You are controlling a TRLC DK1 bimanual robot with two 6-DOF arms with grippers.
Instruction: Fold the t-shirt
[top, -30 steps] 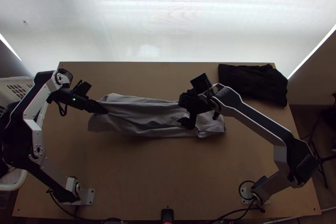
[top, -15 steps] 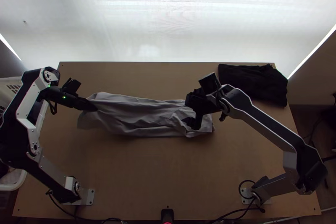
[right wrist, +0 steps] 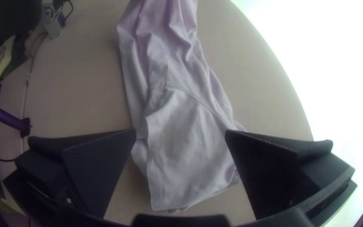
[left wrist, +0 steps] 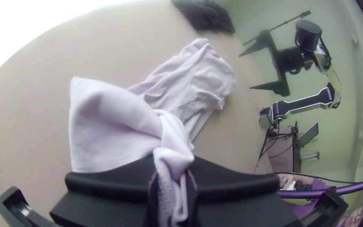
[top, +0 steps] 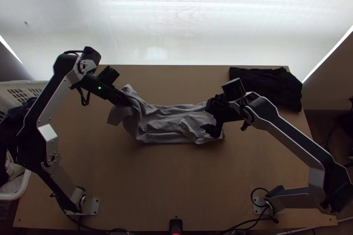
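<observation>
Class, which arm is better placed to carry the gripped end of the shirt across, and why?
Left, I judge: the left gripper is shut on a bunched end of the grey shirt, while the right gripper is open at the opposite end, holding nothing.

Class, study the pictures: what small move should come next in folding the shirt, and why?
Probably the left gripper should bring its end of the shirt over toward the other: it is shut on bunched cloth, the rest lies long and creased, and the right gripper stands open.
</observation>
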